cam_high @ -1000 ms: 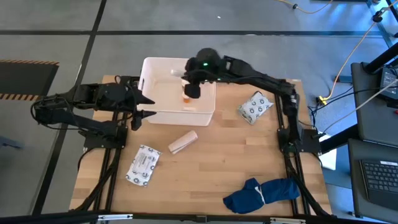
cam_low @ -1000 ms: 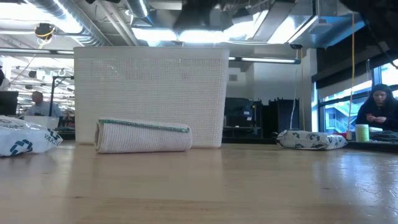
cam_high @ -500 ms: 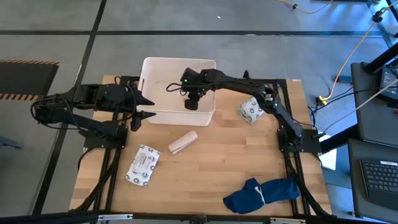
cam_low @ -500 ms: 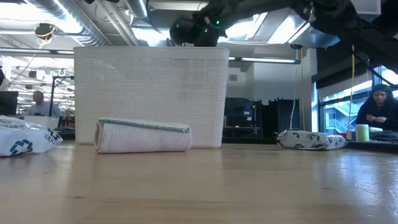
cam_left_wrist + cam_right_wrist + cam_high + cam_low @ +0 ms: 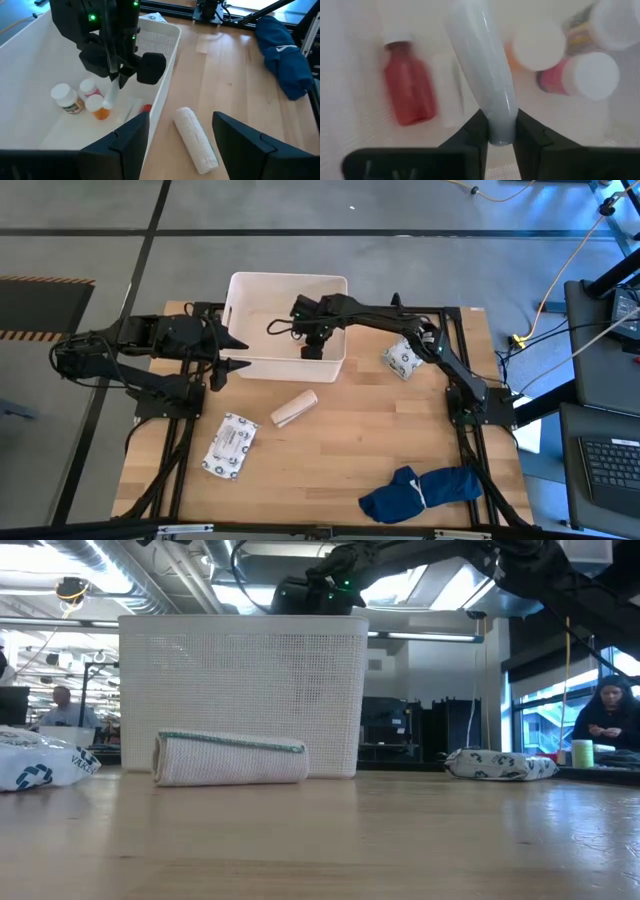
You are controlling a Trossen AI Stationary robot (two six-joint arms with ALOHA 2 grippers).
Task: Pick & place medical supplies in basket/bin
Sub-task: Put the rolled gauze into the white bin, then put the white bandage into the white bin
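- The right gripper [image 5: 114, 75] hung inside the white tub [image 5: 240, 285], its two fingers pinched on the end of a slim white tube [image 5: 480, 65] that pointed down toward the tub floor.
- The tube looked smooth and glossy, probably light and rigid plastic; held only by its tip, it could slip or swing, so a hold nearer the middle would likely be steadier.
- Under it on the tub floor lay an orange bottle [image 5: 101, 111], a pink bottle [image 5: 88, 88] and a white-capped vial [image 5: 65, 97], close together, with a red bottle [image 5: 410, 85] a little apart; all seemed small, hard and liable to roll.
- The left gripper [image 5: 180, 135] waited with its fingers spread and nothing between them, just outside the tub's near wall, facing the tan bandage roll [image 5: 294, 408] on the table.
- That roll looked soft and light with a coarse weave; a grip across its middle should hold without crushing it.
- One printed packet [image 5: 231, 445] lay near the table's left front, another [image 5: 408, 352] right of the tub; both seemed limp and flat, best pinched at an edge or a raised fold.
- The blue cloth bundle [image 5: 425, 490] lay at the table's front right, well apart from the supplies.
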